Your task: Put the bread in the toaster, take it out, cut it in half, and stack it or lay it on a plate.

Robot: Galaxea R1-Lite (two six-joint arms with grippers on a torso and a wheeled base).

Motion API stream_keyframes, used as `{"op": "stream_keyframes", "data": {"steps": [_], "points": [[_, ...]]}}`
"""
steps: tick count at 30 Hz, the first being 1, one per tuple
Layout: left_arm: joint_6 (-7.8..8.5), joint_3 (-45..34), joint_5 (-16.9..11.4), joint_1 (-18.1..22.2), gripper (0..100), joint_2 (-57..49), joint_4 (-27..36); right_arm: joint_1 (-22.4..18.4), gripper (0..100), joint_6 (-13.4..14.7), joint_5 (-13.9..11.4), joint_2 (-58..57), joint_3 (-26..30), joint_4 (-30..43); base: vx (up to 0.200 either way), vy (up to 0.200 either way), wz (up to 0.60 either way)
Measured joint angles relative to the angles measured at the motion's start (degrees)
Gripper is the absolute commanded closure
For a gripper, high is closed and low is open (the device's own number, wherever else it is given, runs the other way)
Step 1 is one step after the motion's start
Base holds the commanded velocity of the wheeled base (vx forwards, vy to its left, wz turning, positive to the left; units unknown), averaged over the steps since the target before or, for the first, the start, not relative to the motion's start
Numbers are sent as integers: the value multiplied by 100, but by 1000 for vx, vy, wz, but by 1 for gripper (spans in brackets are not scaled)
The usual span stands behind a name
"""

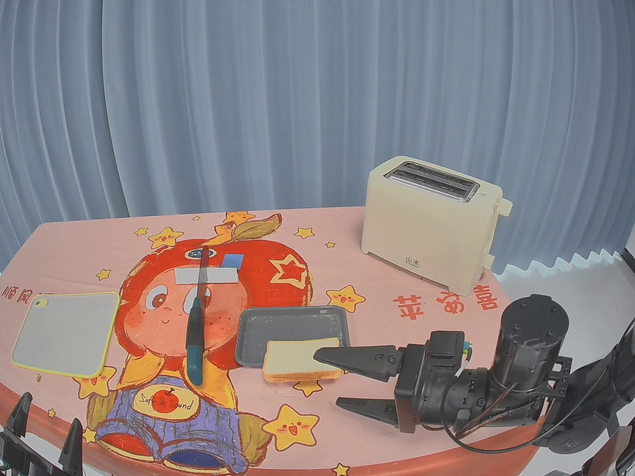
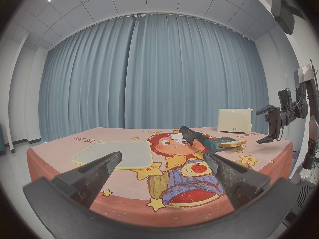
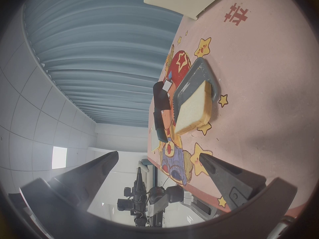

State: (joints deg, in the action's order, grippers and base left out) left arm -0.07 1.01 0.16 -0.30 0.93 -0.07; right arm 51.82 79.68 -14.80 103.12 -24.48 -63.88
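Square, pale slice of bread (image 1: 301, 359) lies across the near rim of a dark rectangular tray (image 1: 291, 318) on the worktop, one corner hidden behind the right gripper (image 1: 327, 379), jaws wide, empty; left gripper (image 2: 162, 155) likewise spread.

Print noted, none transcribed: I see a small dark logo mark (image 1: 413, 261) low on the cream plastic toaster (image 1: 430, 226), large red characters (image 1: 444, 303) on the pink cartoon-printed tablecloth (image 1: 377, 345) before it, and script across the red apple badge (image 1: 163, 402).
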Motion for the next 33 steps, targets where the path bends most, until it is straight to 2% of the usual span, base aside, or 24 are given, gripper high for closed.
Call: {"op": "stream_keyframes", "data": {"steps": [9, 16, 27, 33], "points": [[0, 0, 0, 0, 0, 0, 0, -4, 0, 46, 119, 391, 12, -347, 0, 0, 0], [0, 0, 0, 0, 0, 0, 0, 27, 0, 466, 238, 622, -43, -728, 0, 0, 0], [0, 0, 0, -2, 0, 0, 0, 5, 0, 547, 254, 914, -176, -769, 0, 0, 0], [0, 0, 0, -2, 0, 0, 0, -108, 0, 873, 254, 969, -278, -767, 0, 0, 0]]}}
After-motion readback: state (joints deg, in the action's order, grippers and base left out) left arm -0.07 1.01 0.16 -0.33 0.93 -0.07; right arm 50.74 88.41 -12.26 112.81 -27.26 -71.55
